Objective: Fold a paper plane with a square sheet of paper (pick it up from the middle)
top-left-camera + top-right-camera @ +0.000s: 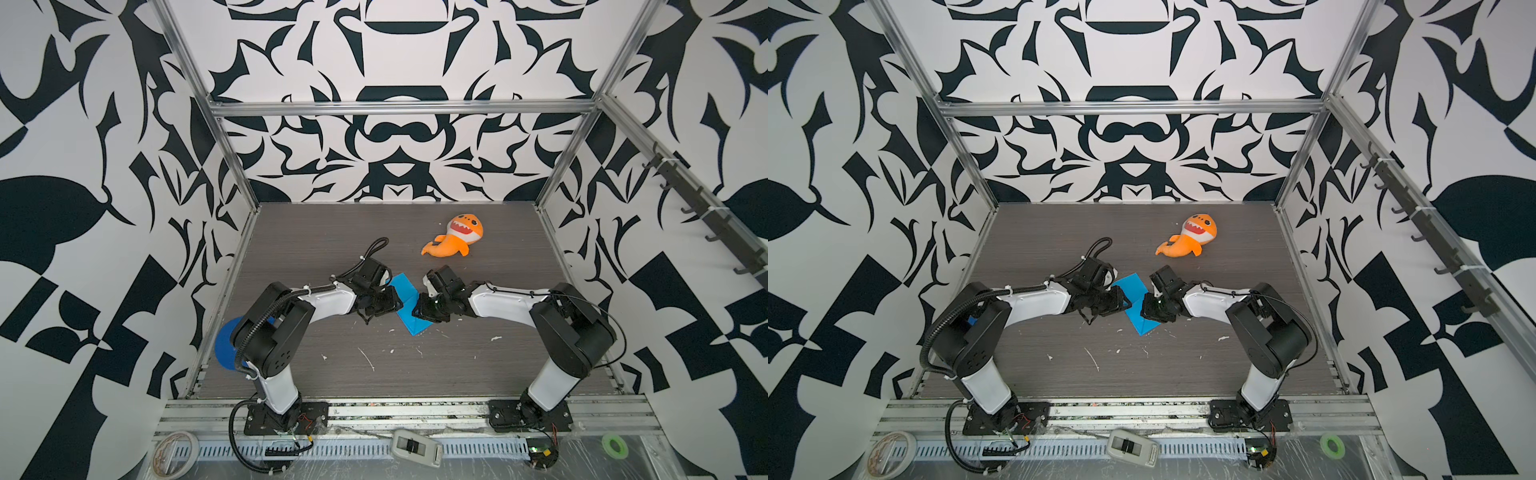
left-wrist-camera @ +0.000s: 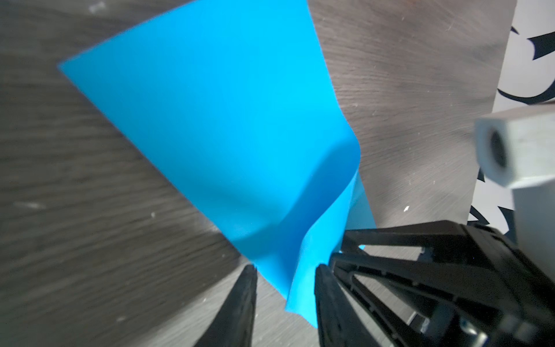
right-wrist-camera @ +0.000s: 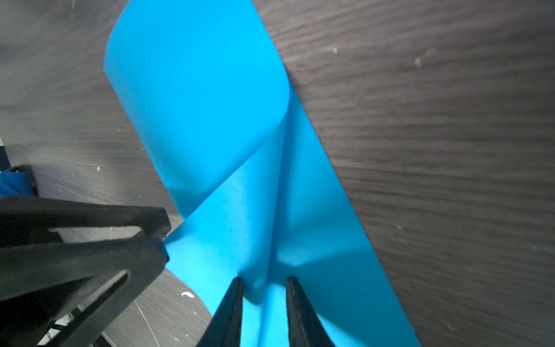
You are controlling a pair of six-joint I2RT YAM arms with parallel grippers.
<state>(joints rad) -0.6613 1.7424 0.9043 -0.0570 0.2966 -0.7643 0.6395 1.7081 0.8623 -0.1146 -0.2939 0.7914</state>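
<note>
Tabletop [image 1: 332, 232] bears the square sheet of paper [image 1: 405, 289], lengthwise far to near.

Paper [image 1: 404, 287] lies between left gripper [image 1: 395, 305] and right gripper [image 1: 420, 309] (plush [image 1: 455, 239] behind).

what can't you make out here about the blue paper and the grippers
Both top views: the left gripper and right gripper cover the square sheet of paper at its middle, hiding its creases.
Right wrist view: whether the right gripper pinches the paper; its curl hides the contact.
In a top view, the blue disc sits mostly behind the left arm.
</note>
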